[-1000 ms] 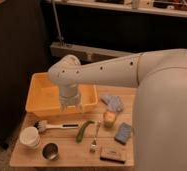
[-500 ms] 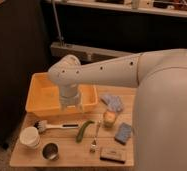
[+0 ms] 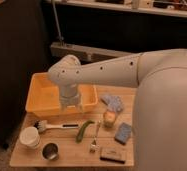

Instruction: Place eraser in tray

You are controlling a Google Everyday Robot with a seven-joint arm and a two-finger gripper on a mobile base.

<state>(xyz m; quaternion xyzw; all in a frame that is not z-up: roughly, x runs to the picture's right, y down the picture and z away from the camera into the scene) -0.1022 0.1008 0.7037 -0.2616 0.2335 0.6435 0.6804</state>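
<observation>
gripper: spread wide, empty, hanging over the tray front wall
eraser: flat on table, near right corner, well apart from gripper
change: none, arm unmoved
task: pick not begun

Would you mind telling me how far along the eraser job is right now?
Nothing looks done yet: the eraser lies on the table near its front edge, outside the tray. The gripper hangs open and empty over the tray's front wall. Left: reach the eraser, grasp it, carry it into the tray.
</observation>
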